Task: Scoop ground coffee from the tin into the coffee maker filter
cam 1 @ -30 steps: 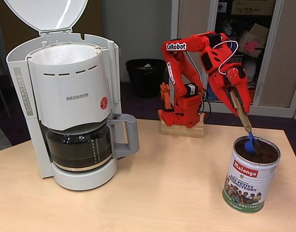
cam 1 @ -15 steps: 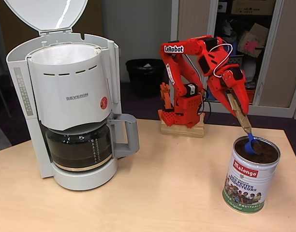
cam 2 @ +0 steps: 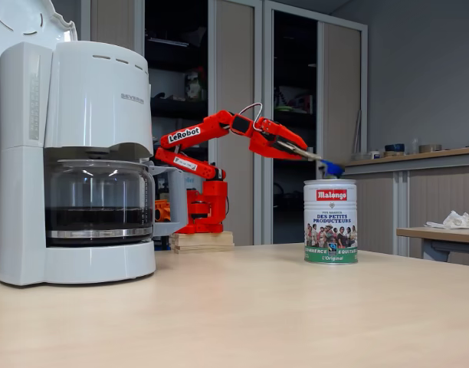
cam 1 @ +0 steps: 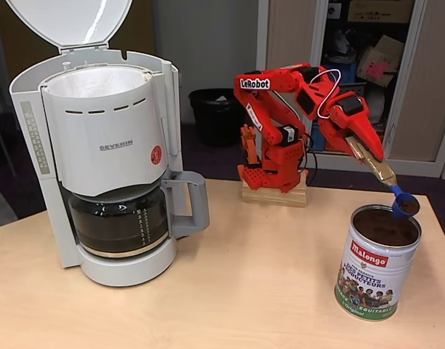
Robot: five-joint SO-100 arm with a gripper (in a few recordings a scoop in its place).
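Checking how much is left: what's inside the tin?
In a fixed view the open tin shows dark ground coffee close to its rim. How deep it goes is hidden by the metal wall. The blue scoop hangs just above.

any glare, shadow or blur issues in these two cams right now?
In a fixed view, a bright glare streak on the raised lid; the coffee maker and tin are sharp, with soft shadows. In the low fixed view, lighting is fairly bright, the carafe shows reflections, and only the open cupboards in the background are dark.

Office: storage cupboards [cam 1: 353, 43], wastebasket [cam 1: 219, 113]
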